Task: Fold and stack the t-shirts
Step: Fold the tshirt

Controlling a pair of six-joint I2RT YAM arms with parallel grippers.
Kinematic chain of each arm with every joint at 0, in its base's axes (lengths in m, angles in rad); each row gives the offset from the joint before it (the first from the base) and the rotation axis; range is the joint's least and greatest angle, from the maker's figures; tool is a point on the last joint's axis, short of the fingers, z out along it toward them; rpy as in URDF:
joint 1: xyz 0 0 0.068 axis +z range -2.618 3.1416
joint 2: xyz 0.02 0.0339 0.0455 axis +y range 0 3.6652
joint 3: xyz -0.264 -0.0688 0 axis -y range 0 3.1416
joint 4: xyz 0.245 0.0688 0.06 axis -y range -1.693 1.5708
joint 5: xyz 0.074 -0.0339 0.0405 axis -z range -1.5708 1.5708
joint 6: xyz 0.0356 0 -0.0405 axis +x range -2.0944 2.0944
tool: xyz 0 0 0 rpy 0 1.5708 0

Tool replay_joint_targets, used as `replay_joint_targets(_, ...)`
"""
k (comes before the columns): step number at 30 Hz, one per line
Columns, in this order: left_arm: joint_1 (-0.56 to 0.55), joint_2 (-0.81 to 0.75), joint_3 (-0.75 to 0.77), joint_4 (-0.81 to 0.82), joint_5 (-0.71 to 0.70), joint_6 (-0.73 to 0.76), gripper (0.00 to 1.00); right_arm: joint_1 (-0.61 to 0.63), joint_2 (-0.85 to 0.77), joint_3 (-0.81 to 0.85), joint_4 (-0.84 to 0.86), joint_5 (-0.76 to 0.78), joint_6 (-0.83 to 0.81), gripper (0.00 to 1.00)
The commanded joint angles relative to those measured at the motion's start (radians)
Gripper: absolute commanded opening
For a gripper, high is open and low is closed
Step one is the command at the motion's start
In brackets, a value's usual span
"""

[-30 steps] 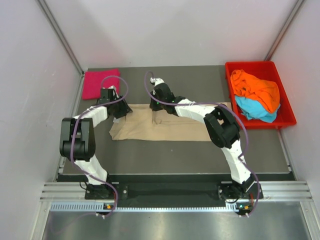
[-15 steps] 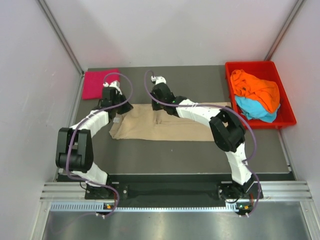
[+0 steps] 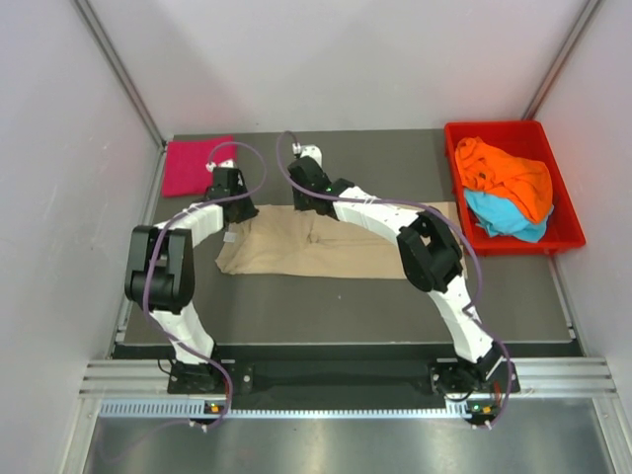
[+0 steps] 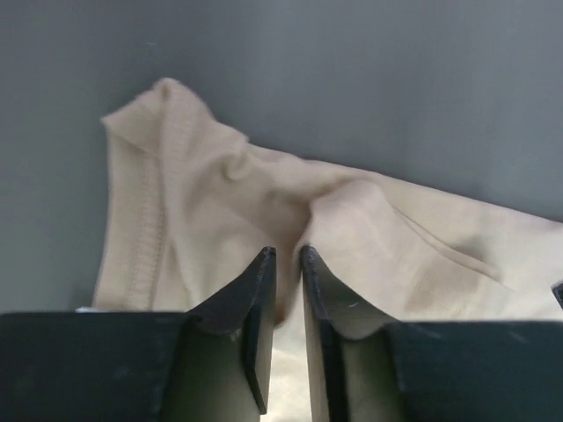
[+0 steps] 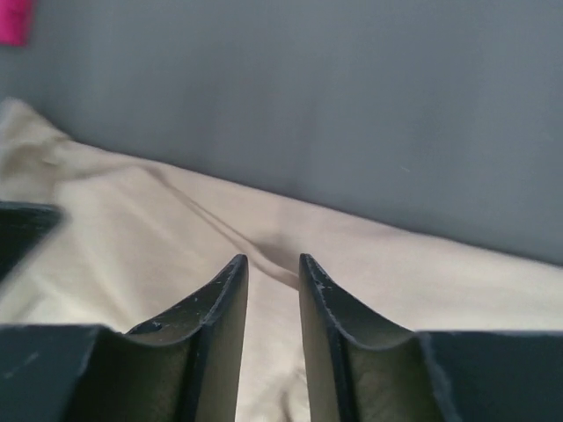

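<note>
Shifted farther, toward the far edge of the beige t-shirt (image 3: pixel 326 252), since a second ago. Now parted narrowly at left tool (image 4: pixel 287 253) and right tool (image 5: pixel 273 259), clamping nothing.

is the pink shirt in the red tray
No, the pink shirt lies on the table at far left, the red tray at far right.

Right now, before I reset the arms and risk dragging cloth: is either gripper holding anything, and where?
Apparently nothing: the left gripper and right gripper both stand slightly open over the beige t-shirt, with no cloth visibly pinched.
</note>
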Motion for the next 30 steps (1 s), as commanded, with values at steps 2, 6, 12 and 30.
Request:
replay_joint_targets(2,0.005,-0.026,0.155,-0.181,-0.141,-0.036,0.28,-0.04,-0.048,0.042,-0.142,0.065,0.078,0.32)
replay_joint_targets(6,0.002,-0.089,0.201,-0.353,-0.195,-0.077,0.34,-0.053,-0.17,-0.107,-0.12,0.041,0.086,0.33)
replay_joint_targets(12,-0.02,-0.2,0.002,-0.379,-0.059,-0.14,0.33,-0.056,-0.301,-0.243,-0.108,-0.04,0.06,0.29)
replay_joint_targets(30,-0.012,-0.286,-0.274,-0.545,-0.466,-0.371,0.29,-0.128,-0.559,-0.532,-0.048,-0.146,0.044,0.3)
